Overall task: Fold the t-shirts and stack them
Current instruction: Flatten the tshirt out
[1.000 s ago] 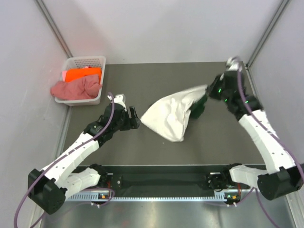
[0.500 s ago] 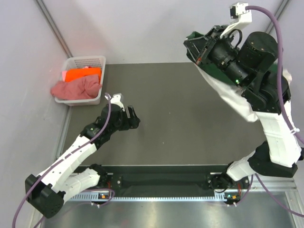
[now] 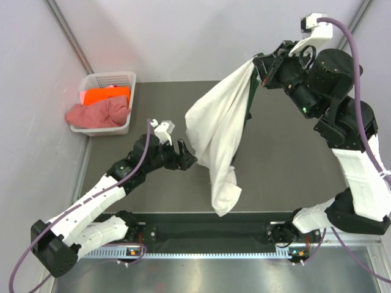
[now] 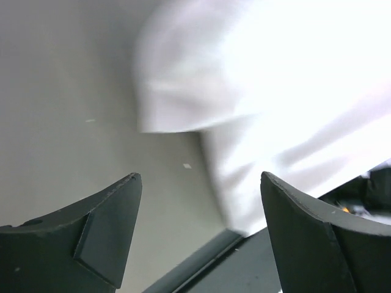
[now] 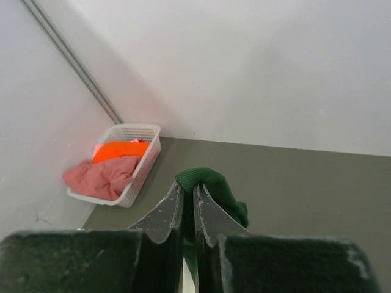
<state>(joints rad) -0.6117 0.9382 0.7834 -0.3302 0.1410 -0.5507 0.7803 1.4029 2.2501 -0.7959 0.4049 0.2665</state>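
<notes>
The white t-shirt (image 3: 215,128), earlier heaped on the tabletop (image 3: 278,177), now dangles from the right tool (image 3: 259,63), raised toward the far right corner; the left tool (image 3: 184,154) has moved in beside it.

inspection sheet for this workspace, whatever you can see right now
surface: dark grey table, bare where visible
job's things: white and green t-shirt hanging unfolded from the right tool, lower end near the table's front edge; orange t-shirt and pink t-shirt bunched in the basket, the pink one spilling over its rim
clutter: nothing seen
grippers: left tool open, empty, beside the hanging cloth; right tool raised, shut on a green part of the shirt
cables: purple cables run along both arms, clear of the cloth
surroundings: white walls, metal corner posts
</notes>
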